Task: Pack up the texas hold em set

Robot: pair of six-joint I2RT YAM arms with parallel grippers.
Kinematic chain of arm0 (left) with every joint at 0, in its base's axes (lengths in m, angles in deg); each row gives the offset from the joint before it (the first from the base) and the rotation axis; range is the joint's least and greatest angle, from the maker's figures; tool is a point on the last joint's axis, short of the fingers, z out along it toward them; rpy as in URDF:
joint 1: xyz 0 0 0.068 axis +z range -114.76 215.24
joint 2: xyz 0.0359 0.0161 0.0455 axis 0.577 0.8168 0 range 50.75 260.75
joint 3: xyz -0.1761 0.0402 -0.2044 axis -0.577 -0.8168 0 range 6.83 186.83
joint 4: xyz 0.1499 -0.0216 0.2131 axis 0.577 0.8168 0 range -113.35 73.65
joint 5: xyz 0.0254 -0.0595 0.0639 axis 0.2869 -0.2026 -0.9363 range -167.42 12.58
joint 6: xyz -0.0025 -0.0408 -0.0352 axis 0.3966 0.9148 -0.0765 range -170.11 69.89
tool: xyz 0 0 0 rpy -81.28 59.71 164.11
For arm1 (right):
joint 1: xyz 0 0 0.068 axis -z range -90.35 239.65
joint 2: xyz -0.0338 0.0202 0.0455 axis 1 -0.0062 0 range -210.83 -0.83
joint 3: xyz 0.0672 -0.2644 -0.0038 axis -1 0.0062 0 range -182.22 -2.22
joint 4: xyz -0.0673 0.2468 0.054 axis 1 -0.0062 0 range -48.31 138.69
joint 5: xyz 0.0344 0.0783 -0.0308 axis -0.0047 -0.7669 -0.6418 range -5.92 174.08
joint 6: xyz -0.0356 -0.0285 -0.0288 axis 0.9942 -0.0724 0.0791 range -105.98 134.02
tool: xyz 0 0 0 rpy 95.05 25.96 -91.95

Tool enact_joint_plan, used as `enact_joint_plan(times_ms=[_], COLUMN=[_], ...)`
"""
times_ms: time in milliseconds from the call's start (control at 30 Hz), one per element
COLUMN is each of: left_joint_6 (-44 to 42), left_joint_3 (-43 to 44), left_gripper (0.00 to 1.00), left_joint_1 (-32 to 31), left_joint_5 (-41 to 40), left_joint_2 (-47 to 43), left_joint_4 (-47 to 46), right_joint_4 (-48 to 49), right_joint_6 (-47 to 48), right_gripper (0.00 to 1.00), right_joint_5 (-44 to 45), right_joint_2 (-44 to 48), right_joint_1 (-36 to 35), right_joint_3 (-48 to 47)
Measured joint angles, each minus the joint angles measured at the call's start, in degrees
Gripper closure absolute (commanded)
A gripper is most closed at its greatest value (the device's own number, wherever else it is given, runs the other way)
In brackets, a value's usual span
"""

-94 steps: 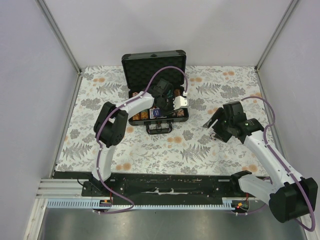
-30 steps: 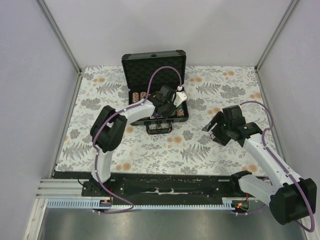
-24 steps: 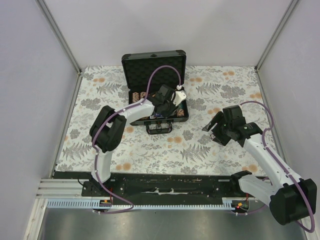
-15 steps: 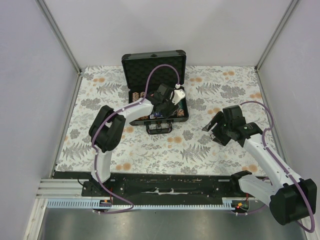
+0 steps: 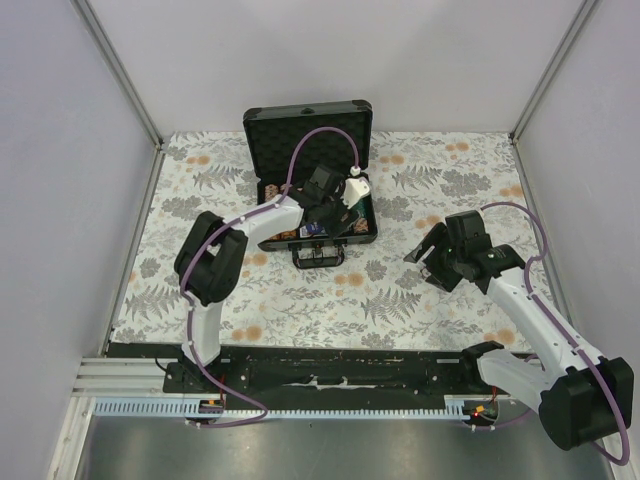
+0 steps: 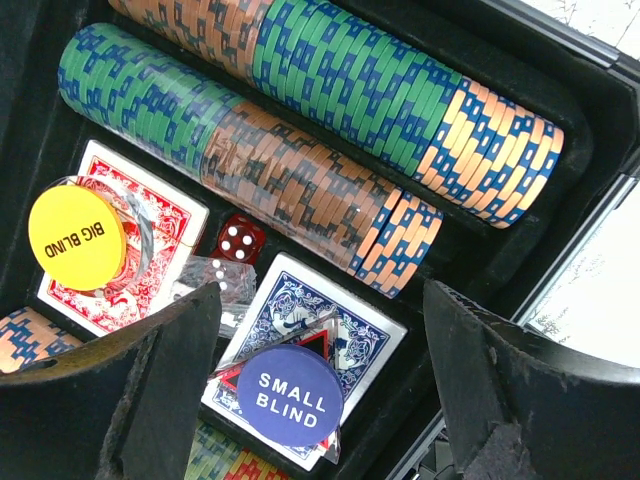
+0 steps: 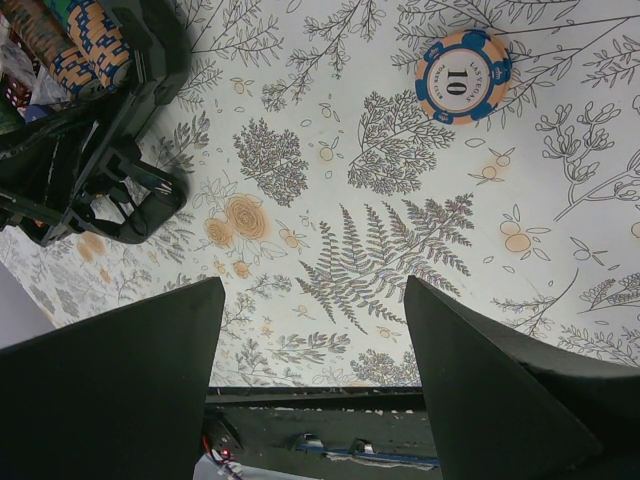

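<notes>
Two arms work over the flowered table (image 5: 400, 290), and only the top view gives us the whole of it. The dark grey briefcase (image 5: 305, 135) lies open at the far middle with its lid upright behind. The left arm reaches into its tray, and the right arm is well apart on the right.

The left wrist view shows what the top view is too small to tell. In the foam tray lie two long rows of poker chips (image 6: 330, 130), green, orange and blue. Beside them are the red card deck (image 6: 170, 225) and the blue card deck (image 6: 340, 310). A yellow BIG BLIND button (image 6: 75, 235) lies on the red one and a blue SMALL BLIND button (image 6: 290, 395) on the blue one. A red die (image 6: 240, 240) sits between the decks.

Only the right wrist view shows one loose chip (image 7: 463, 75), marked 10, lying flat on the table outside the case.

Against three seconds ago, the left wrist is still in about the same place. The right arm has hardly moved.

The left gripper (image 6: 322, 300) has its jaws wide apart above the blue deck and holds nothing. We cannot tell if its tips touch the foam. The right gripper (image 7: 312, 290) is also spread wide and empty, above bare table.
</notes>
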Motion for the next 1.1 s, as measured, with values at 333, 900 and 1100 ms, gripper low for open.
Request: enact_joint_plan(times_ms=[333,900,1100], left_joint_6=[-1.31,6.88,16.0], left_joint_3=[-0.26,-8.55,-15.5], left_gripper=[0.1,0.07,0.07], left_joint_1=[0.0,0.0,0.09], left_joint_5=[2.34,4.72,8.35], left_joint_2=[-2.71,-25.16,-33.51], left_joint_4=[0.37,-4.31,-10.29], right_joint_4=[-1.09,-5.27,-5.03], right_joint_6=[1.55,9.66,10.8], right_gripper=[0.19,0.16,0.19], right_joint_5=[1.09,11.65,13.68], right_joint_2=[-0.85,-13.7,-19.87], right_joint_1=[0.0,0.0,0.04], right_joint_3=[-0.15,-5.79,-7.3])
